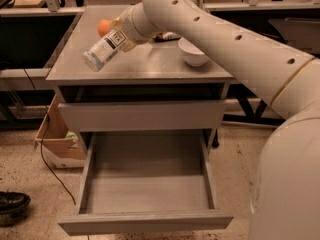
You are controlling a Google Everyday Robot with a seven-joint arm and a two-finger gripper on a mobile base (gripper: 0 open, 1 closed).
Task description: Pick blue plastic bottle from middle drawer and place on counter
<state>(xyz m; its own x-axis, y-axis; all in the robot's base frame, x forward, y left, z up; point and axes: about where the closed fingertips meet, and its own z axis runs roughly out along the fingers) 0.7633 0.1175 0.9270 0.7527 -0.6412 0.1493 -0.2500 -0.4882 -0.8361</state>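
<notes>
Labelling: the blue plastic bottle (102, 51) carries a white label with a dark band and dark print. None of the print is legible, and no brand can be made out.

Hand: the hand (125, 34) is above the left rear part of the surface (150, 69), at the end of the white arm (225, 49). It is clamped on the label end of the bottle.

Bottle position: the bottle projects from the hand, down and towards the left front corner of the surface. It is tilted, with its free end lowest, and is held above the surface.

Other items on the surface: an orange ball (103, 27) at the left rear, partly hidden by the bottle, and a white bowl (192, 51) at the right.

Below the surface: the middle drawer (145, 194) is pulled fully out and shows bare floor.
</notes>
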